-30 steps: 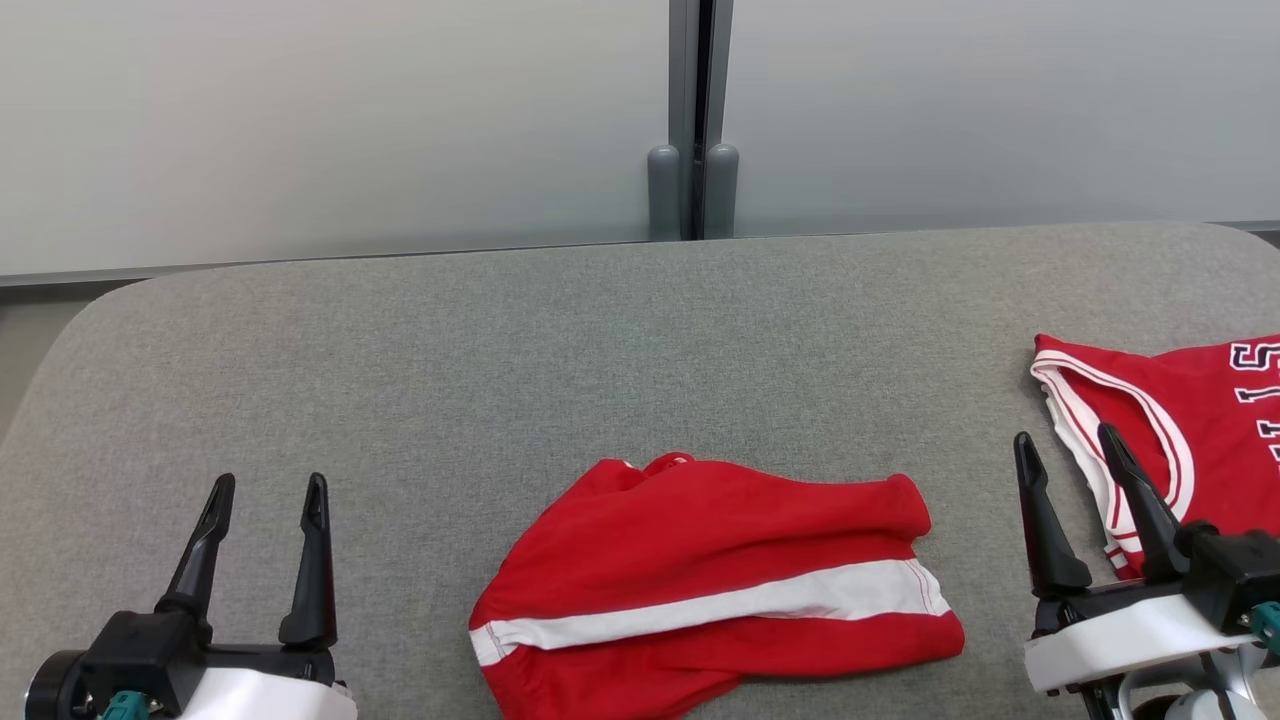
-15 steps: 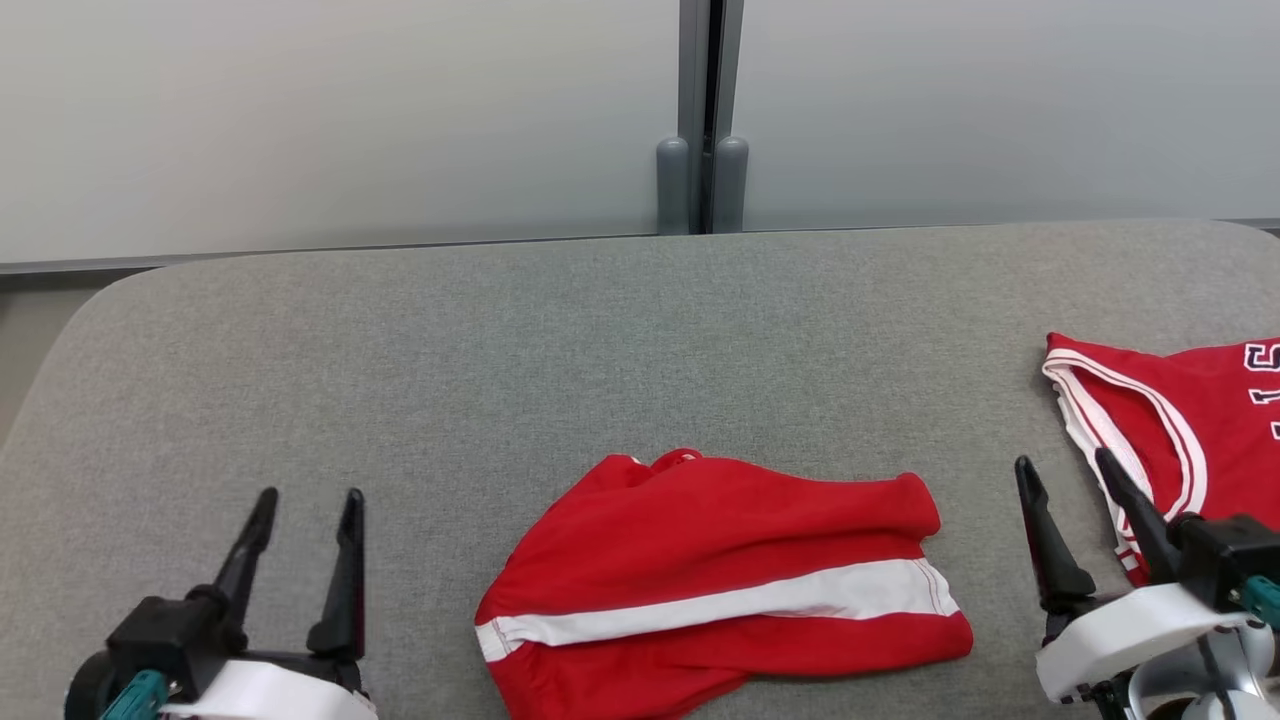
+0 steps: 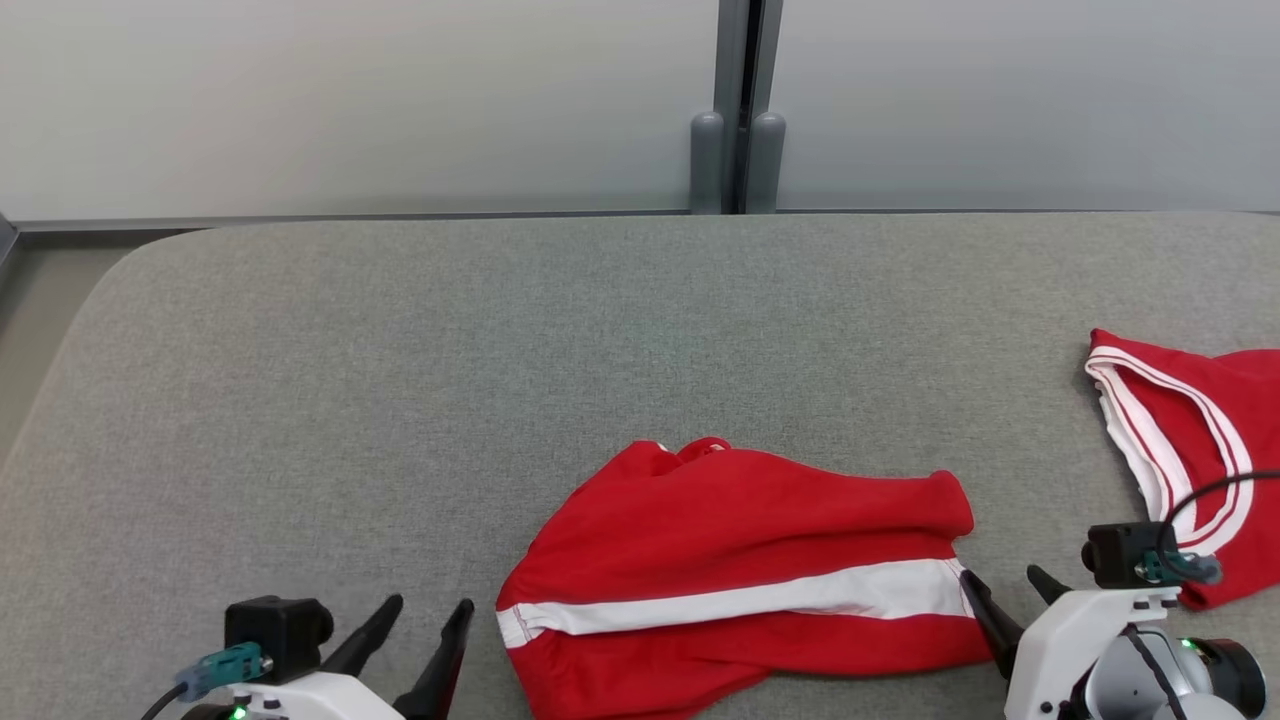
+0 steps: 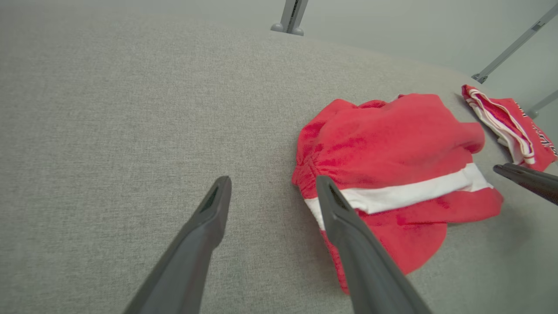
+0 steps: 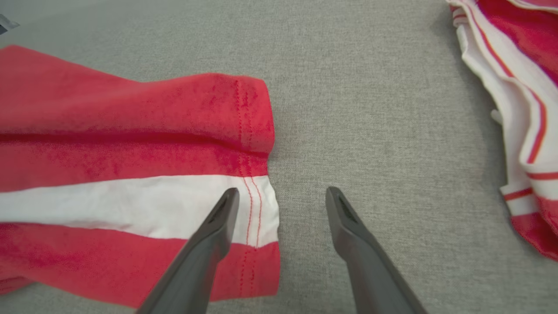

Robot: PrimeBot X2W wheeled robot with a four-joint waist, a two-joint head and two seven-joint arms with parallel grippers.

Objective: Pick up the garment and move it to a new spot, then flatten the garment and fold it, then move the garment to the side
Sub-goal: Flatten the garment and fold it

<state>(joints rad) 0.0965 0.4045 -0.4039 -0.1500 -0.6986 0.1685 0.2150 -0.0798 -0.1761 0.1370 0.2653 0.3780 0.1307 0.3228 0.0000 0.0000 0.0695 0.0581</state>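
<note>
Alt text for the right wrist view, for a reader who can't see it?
The open right gripper points at the hemmed end of a crumpled red garment with a white stripe on a grey fabric surface. Another red-and-white garment lies at the upper right.

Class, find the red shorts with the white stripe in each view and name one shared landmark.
Head view: shorts, bottom centre.
Left wrist view: shorts, right of centre.
Right wrist view: shorts, left half.
Shared landmark: white-trimmed red jersey, to the shorts' right.
</note>
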